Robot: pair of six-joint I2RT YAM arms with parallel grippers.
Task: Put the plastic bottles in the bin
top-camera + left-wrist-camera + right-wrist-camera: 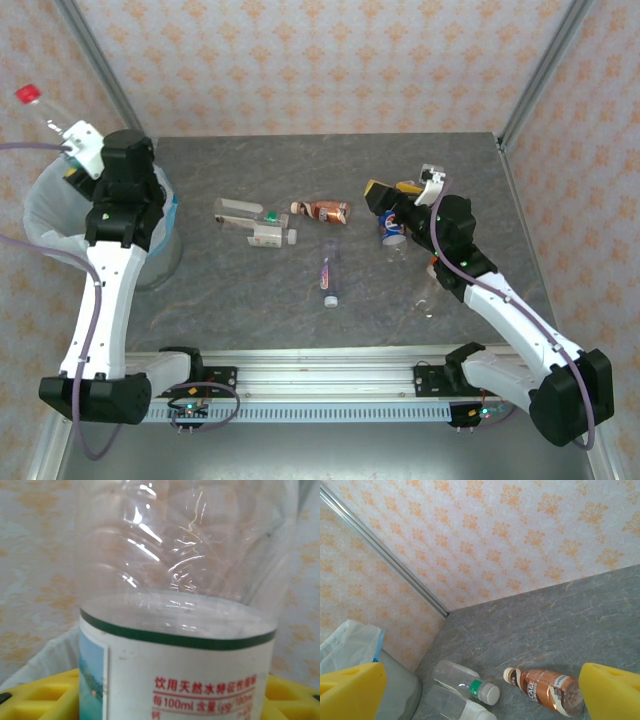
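Release step of one bottle transfer. Left fingers (42, 695) are gripping a clear red-capped bottle (47, 117) by its labelled body and are holding it tilted, cap pointing up and away, seemingly over the far side of the bin (40, 212), which is standing at the left edge of the worktop (250, 315). On this evidence the carry is ending and the drop is coming. The left fingers are already starting to part, though the cap end appears to be overhanging toward the wall.

Right fingers (612, 692) are standing wide apart, gripping nothing, and are hovering high above the worktop near a blue-labelled bottle (392, 228), probably lining up the following pick. A brown-labelled bottle (547, 687), two clear bottles (243, 211) lying just beside each other and a slim bottle (329, 272) are waiting on the worktop, well apart from the bin.

Writing: the held bottle's white label, topped by a green band, is showing red Chinese print, 饮用天然水, with 每100ml beneath. The blue label is carrying what looks like the Pepsi roundel. The brown label's lettering is too small to read.
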